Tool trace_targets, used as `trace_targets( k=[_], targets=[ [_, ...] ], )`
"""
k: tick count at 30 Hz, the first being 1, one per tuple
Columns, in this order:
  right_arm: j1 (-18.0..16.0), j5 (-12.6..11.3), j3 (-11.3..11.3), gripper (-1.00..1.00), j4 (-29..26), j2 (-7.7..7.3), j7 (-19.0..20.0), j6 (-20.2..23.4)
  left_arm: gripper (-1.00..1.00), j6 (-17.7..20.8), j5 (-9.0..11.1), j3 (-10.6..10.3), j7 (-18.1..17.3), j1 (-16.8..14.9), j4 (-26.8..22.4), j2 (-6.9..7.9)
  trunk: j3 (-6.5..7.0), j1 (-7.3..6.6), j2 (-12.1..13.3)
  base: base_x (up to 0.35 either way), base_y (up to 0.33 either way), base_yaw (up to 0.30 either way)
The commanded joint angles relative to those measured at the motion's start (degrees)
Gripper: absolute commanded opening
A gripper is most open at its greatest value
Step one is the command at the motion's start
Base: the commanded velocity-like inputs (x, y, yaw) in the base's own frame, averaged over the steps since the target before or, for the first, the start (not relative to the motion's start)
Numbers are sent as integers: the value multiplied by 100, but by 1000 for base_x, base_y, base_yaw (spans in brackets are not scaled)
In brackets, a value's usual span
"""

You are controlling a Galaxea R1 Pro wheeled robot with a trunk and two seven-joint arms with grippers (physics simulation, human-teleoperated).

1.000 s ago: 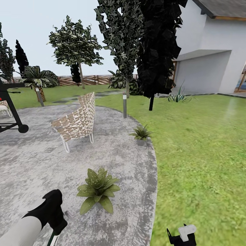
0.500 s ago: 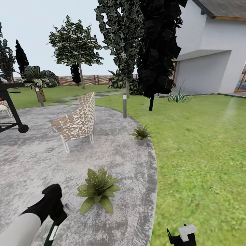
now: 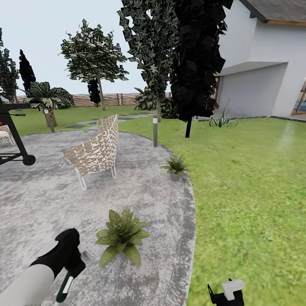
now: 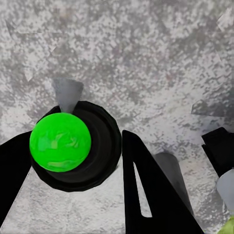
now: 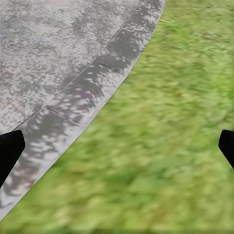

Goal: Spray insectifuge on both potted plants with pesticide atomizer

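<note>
L fingers [image 4: 73,195] clamped on pesticide atomizer [image 3: 66,285], bottle pinned btwn them, above patio [image 3: 42,199]. R fingers [image 5: 117,146] spread wide, empty, over patio edge/lawn [image 3: 246,191]. Near potted plant [image 3: 122,236] just beyond L fingers; 2nd potted plant [image 3: 175,166] farther, by patio rim.

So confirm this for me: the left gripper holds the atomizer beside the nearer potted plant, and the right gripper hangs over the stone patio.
One thing is wrong: the right gripper hangs over the lawn, just off the patio's edge, as the right wrist view shows. The rest stands: the left gripper holds the atomizer beside the nearer potted plant.
</note>
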Motion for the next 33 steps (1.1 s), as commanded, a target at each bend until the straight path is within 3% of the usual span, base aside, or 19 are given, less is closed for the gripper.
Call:
trace_targets(
  k=[1, 8, 13, 15, 18, 23, 29, 33],
  targets=[
    [-4, 36, 17, 100, 4, -1, -37, -12, -100, 34, -42, -11, -32, -11, -13, -8, -6, -1, -3, 0, 0, 0],
    [-4, 36, 20, 100, 4, 10, -30, -12, -100, 62, -87, -3, 1, 26, -9, 10, -6, -1, -3, 0, 0, 0],
    [-4, 36, 15, 100, 4, 6, -35, -20, -100, 69, -52, 20, 360, 51, 23, -11, -6, -1, -3, 0, 0, 0],
    [-4, 36, 13, 100, 4, 0, -36, -21, -100, 175, -67, -11, 438, -8, -12, -228, -6, -1, -3, 0, 0, 0],
    [-4, 36, 13, 100, 4, -2, -37, -21, -100, 299, -78, -19, 461, -30, -24, -311, -6, -1, -3, 0, 0, 0],
    [-4, 36, 13, 100, 4, -6, -37, -21, -100, 333, -87, -24, 481, 6, -27, -324, -6, -1, -3, 0, 0, 0],
    [-4, 36, 21, 100, 4, -1, -37, -13, -100, 332, -59, -7, 806, 65, 61, -278, -6, -1, -3, 4, 0, 0],
    [-4, 36, 21, 100, 4, -1, -37, -12, -100, 332, -28, 3, 843, 77, 68, -267, -6, -1, -3, 197, 13, 0]
  ],
)
